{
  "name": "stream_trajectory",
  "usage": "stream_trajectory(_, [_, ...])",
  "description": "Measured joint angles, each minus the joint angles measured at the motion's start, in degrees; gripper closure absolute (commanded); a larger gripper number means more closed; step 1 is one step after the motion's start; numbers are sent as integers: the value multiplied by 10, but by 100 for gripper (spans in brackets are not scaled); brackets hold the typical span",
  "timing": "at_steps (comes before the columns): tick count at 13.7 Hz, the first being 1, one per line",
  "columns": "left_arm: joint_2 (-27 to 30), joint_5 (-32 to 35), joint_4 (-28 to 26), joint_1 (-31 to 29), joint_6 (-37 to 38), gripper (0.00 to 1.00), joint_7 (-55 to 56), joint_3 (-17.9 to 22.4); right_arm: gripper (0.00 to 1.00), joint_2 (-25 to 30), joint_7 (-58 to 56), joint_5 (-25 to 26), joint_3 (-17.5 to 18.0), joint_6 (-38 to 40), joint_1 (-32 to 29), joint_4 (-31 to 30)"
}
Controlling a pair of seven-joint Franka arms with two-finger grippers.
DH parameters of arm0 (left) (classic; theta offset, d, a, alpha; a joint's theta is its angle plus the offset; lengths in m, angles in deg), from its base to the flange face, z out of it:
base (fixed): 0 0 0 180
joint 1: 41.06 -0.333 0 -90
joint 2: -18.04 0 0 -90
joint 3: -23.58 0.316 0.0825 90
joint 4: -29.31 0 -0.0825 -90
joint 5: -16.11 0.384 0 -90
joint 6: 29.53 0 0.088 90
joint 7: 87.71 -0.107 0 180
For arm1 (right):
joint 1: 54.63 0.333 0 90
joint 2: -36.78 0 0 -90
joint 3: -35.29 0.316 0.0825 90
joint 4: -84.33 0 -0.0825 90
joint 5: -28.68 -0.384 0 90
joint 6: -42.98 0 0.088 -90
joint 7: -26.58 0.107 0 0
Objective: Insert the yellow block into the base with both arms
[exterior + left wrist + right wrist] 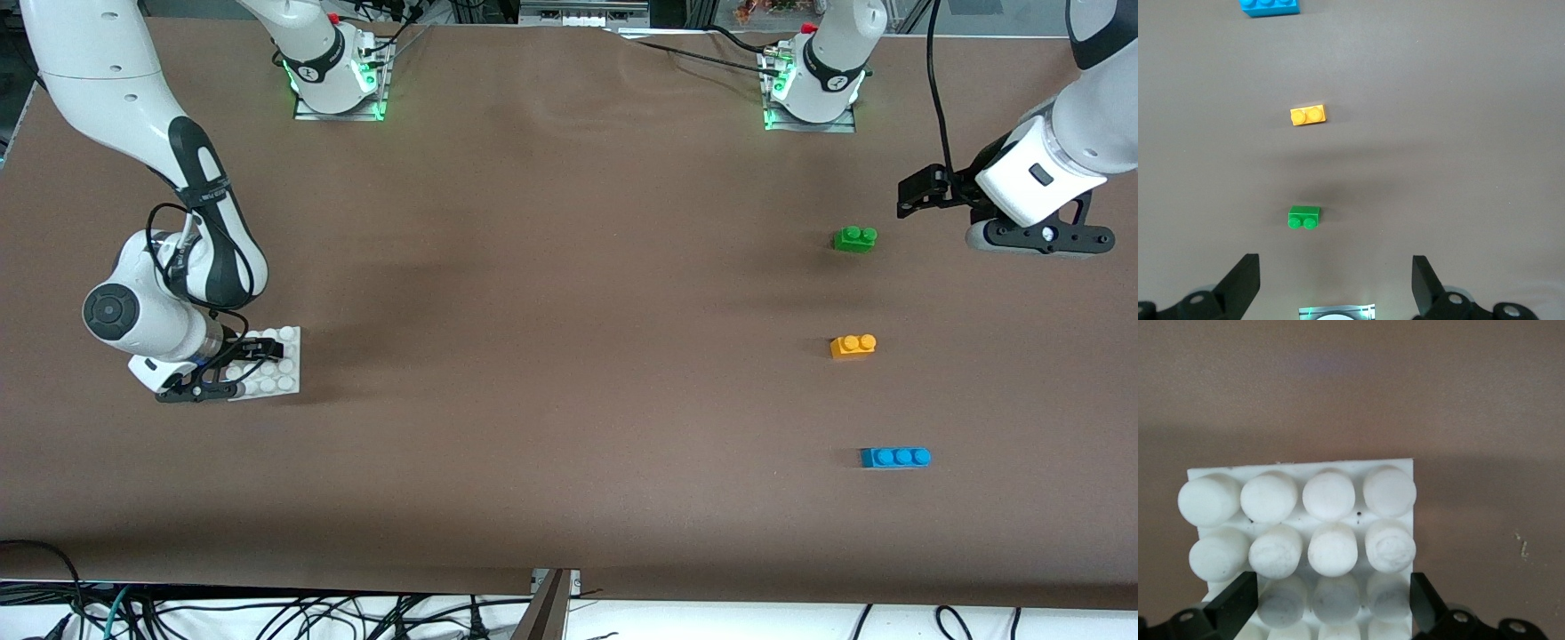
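Yellow block [853, 345]: you have it lying on the brown table [551, 356] toward the left arm's end, 2 studs up, touched by nothing; the left wrist view shows it too [1308, 115].
Neighbours: your green brick [854, 238] sits farther from the front camera than the yellow block, your blue 3-stud brick [895, 457] nearer to it. The 3 bricks form a loose row, each well apart from the next.
Base [276, 362]: your white 4x4 plate lies flat at the right arm's end of the table, well apart from all 3 bricks.
Right gripper [233, 362]: you have it low at the base, jaws spread wide. In the right wrist view the 2 fingers [1238, 603] stand at either edge of the plate [1305, 520]; you cannot tell whether they touch it.
Left gripper [916, 196]: you see it up in the air over the table near the green brick, jaws wide and holding nothing. The left wrist view shows the green brick [1303, 217] lying ahead of its fingers [1245, 280].
In the way: only bare table lies between your yellow block and the base.
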Motion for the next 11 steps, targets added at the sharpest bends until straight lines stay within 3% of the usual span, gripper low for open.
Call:
stream_trajectory(5, [0,0,0,0,0,0,0,0,0,-1,13,-16,30,-23,3,0])
stream_trajectory(11, [0,0,0,0,0,0,0,1,0,-4,73,-16,35,-44,50,0])
